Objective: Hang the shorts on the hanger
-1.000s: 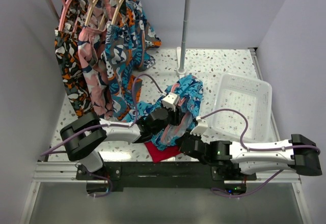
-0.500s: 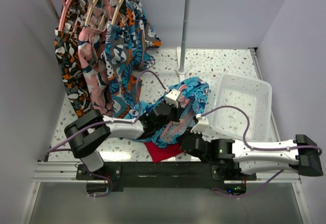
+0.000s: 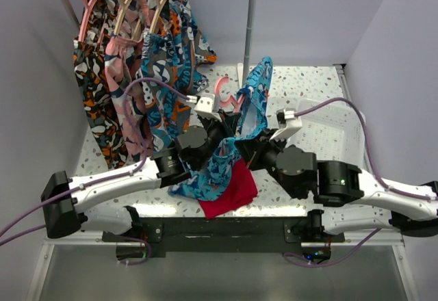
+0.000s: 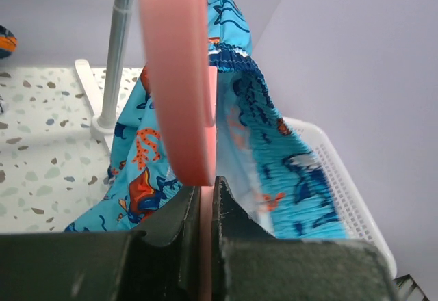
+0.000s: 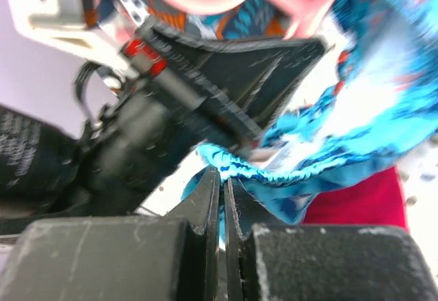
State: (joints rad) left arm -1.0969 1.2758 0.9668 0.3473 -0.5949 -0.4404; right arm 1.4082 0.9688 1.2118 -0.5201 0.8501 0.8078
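left gripper (image 4: pixel 204 208): we see its jaws clamped on the hanger (image 4: pixel 174 75).
right gripper (image 5: pixel 220 181): its jaws pinch the shorts (image 5: pixel 321 157) edge.
shorts: lifted against the hanger, trailing down over the red cloth (image 3: pixel 229 191).

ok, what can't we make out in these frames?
Top view: thin pink plastic hanger frame hidden by turquoise printed shorts; only its hook shows.
Left wrist: hanger top cut off by the edge, close-up blur.
Right wrist: shorts blurred; whether they're threaded on is unclear.
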